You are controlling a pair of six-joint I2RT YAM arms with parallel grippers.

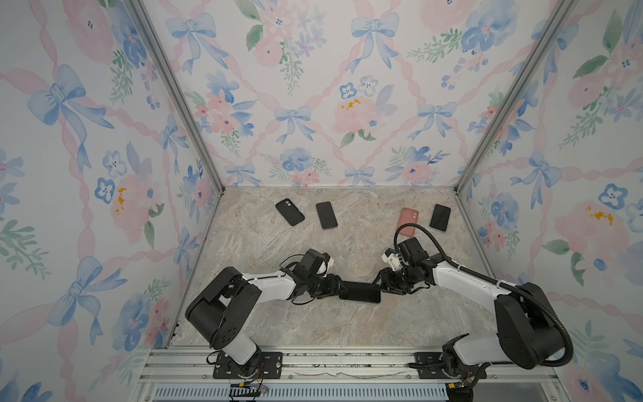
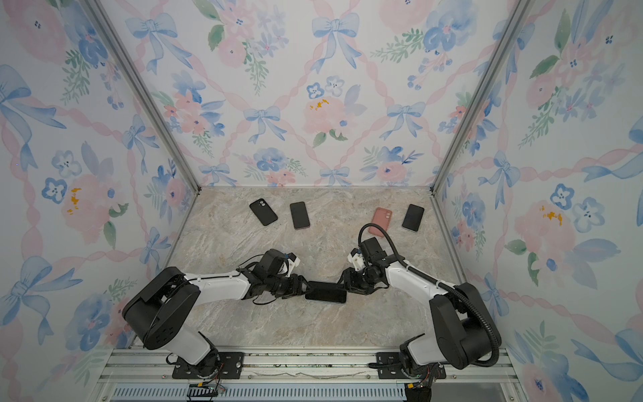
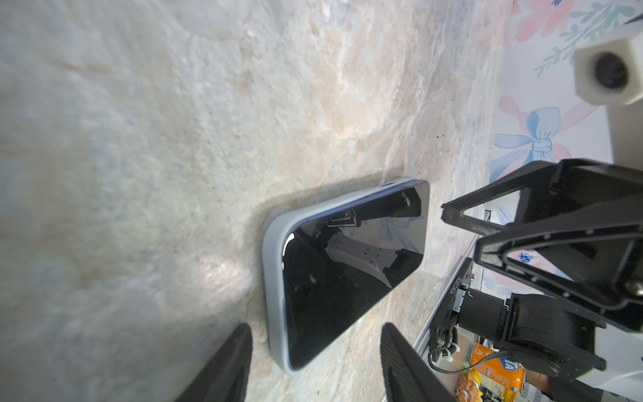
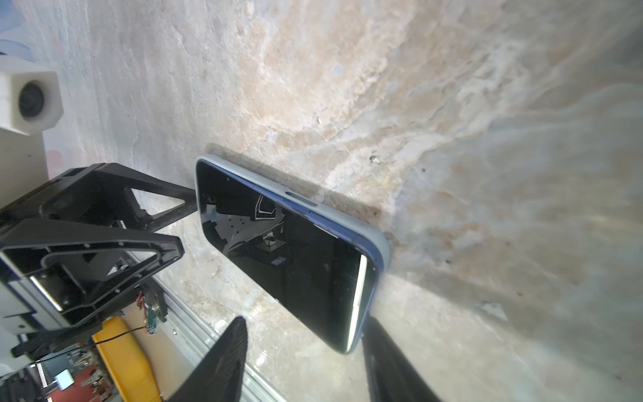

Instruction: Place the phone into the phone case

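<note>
Both top views: one stereo head high over the 6 o'clock edge, facing down toward 12 o'clock across the whole beige marbled tabletop (image 1: 313, 323). Left wrist view: close, low, facing 3 o'clock past the left gripper (image 3: 315, 327); right wrist view: likewise, facing 9 o'clock past the right gripper (image 4: 305, 318). All four share the glossy black phone (image 3: 348, 278) in its pale grey matte case (image 3: 273, 278)

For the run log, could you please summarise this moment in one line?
phone in case, on table | left pincer open | right pincer open
</note>
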